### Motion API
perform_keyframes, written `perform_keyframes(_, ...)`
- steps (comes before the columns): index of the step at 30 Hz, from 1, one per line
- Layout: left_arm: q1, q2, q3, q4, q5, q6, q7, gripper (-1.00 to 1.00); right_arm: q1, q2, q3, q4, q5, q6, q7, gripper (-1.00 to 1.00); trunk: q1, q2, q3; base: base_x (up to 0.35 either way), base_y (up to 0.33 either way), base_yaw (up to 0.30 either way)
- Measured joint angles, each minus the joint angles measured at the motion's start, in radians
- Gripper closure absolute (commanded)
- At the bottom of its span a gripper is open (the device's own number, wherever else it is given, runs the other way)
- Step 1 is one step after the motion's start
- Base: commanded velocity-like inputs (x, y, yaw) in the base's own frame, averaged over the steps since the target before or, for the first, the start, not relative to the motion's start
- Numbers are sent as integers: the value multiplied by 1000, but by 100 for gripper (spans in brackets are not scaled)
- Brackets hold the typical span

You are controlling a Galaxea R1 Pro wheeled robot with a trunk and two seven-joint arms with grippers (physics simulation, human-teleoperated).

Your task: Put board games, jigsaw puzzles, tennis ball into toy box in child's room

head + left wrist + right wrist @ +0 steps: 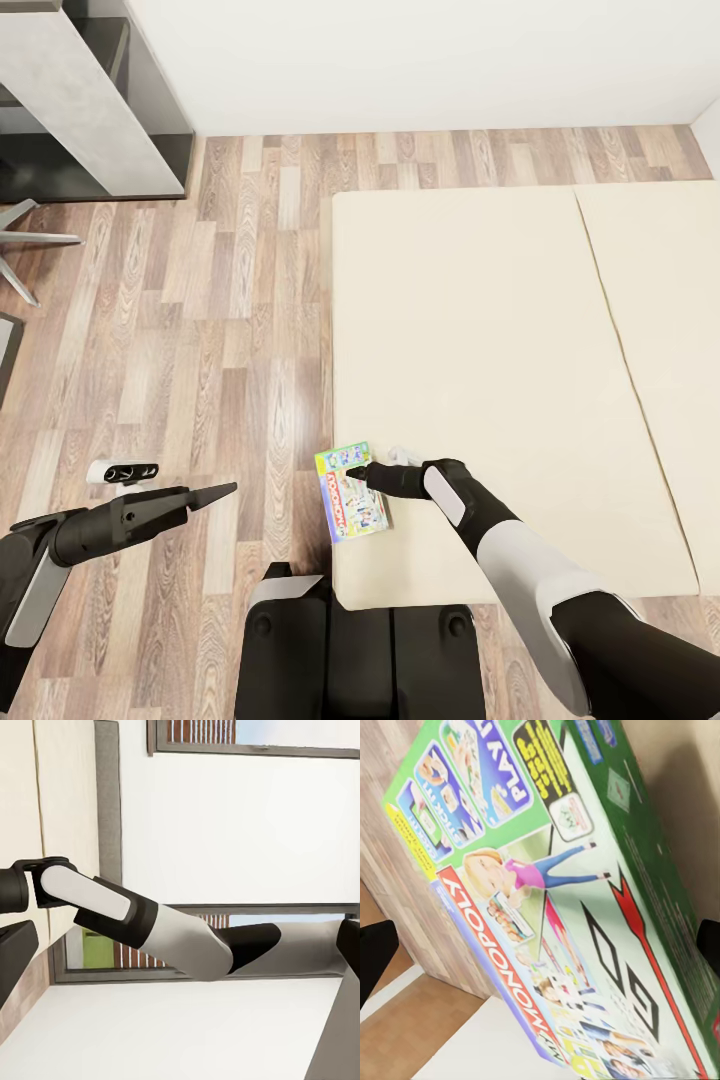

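One board game (352, 492), a thin box with a green edge and a red Monopoly banner, lies at the near left corner of the cream bed (480, 360) and overhangs its edge towards the floor. My right gripper (358, 474) rests over the box's middle and is open; in the right wrist view the box (547, 900) spans the gap between the two dark fingertips (375, 960). My left gripper (225, 490) hangs open over the wooden floor, left of the bed and apart from the box. The toy box, puzzles and ball are out of view.
A shelf unit, with its pale grey panel and dark shelves, stands at the far left by the wall. Chair legs (30, 240) reach in from the left edge. The bed's seam (620, 350) runs along its right part. My base (360, 650) stands against the bed's near corner.
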Motion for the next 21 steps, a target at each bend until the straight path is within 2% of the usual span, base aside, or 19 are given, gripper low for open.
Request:
perform_keyframes(9, 0, 0, 0, 0, 0, 0, 0, -100, 0, 0, 0, 0, 0, 1, 0, -100, 0, 0, 0, 0, 66, 0)
perform_keyframes(21, 0, 0, 0, 0, 0, 0, 0, -100, 7, 0, 0, 0, 1, 1, 0, -100, 0, 0, 0, 0, 4, 0)
